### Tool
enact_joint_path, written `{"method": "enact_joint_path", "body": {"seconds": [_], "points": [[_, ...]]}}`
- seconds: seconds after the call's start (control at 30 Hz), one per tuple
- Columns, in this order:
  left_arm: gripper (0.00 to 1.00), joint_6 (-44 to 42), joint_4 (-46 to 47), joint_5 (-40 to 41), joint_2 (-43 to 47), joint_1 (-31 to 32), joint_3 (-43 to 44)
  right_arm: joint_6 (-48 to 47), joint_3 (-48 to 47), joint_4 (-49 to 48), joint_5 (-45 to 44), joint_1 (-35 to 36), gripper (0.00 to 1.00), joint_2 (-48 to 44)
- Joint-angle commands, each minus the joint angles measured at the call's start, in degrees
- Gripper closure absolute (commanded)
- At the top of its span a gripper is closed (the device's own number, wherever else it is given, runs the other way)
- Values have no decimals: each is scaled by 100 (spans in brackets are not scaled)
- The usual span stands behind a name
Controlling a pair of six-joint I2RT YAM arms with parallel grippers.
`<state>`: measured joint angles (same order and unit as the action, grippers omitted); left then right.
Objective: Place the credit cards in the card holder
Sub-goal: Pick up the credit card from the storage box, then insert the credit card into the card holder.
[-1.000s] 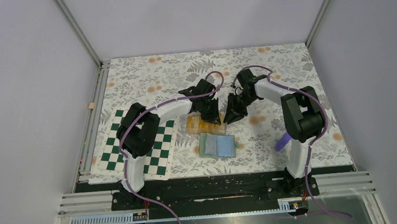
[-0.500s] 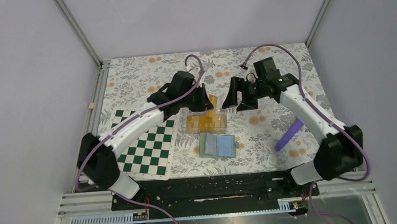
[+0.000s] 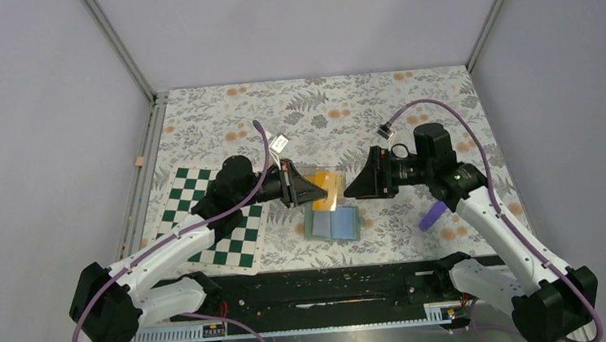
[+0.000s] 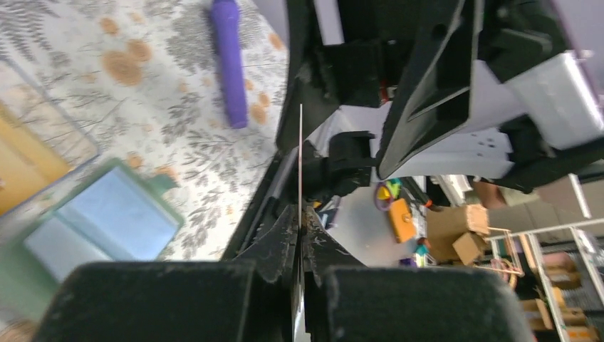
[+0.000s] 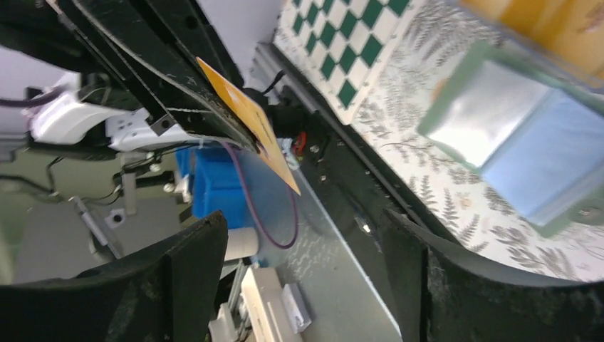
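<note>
My left gripper (image 3: pixel 309 192) is shut on one orange-yellow credit card (image 3: pixel 331 190), held on edge above the table. In the left wrist view the card (image 4: pixel 300 153) is a thin edge-on line between the closed fingers (image 4: pixel 281 239). My right gripper (image 3: pixel 360 184) is open and empty, facing the card from the right; in its view (image 5: pixel 306 281) the card (image 5: pixel 249 117) is ahead between its fingers. The blue-green card holder (image 3: pixel 333 223) lies open just below both grippers. More orange cards sit in a clear tray (image 4: pixel 21 160).
The green-and-white chequered board (image 3: pixel 221 226) lies at the left under my left arm. A purple stick (image 3: pixel 431 215) lies right of the card holder, under my right arm. The table's black front rail (image 3: pixel 325 279) runs close in front of the holder.
Both arms rose higher above the table. My left gripper lifted a card off the tray and now holds it over the card holder, facing my right gripper.
</note>
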<state>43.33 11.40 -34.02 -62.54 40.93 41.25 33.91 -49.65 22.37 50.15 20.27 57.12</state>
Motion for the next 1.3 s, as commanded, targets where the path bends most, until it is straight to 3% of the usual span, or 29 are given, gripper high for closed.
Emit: {"method": "enact_joint_path", "body": {"seconds": [0.0, 0.3, 0.5, 0.53, 0.67, 0.77, 0.9, 1.1, 1.17, 1.27], "points": [[100, 692, 1593, -647, 222, 96, -152, 775, 187, -1267, 686, 376, 20, -63], [100, 815, 1557, -582, 191, 205, -90, 1510, 203, -2401, 650, 716, 43, 224], [100, 755, 1255, -391, 210, 218, -94, 2075, 285, -3108, 921, 794, 97, 466], [96, 734, 1158, -320, 230, 222, -87, 2080, 308, -3094, 907, 794, 100, 454], [52, 471, 227, 393, 413, 218, -1, 2017, 269, -2516, 625, 795, 100, 441], [34, 119, -1012, 1478, 651, 220, 199, 2162, 98, -1756, 295, 773, 100, 566], [27, -203, -2624, 2696, 751, 219, 567, 2903, 154, -1374, 242, 600, 100, 842], [22, -492, -3445, 3005, 625, 223, 725, 3784, 471, -1705, 641, 292, 100, 979], [22, -505, -3521, 2971, 535, 219, 716, 4364, 718, -2441, 913, 230, 100, 1048], [22, -530, -3538, 2817, 372, 218, 685, 5651, 1285, -4404, 1119, 182, 100, 1187]]}}
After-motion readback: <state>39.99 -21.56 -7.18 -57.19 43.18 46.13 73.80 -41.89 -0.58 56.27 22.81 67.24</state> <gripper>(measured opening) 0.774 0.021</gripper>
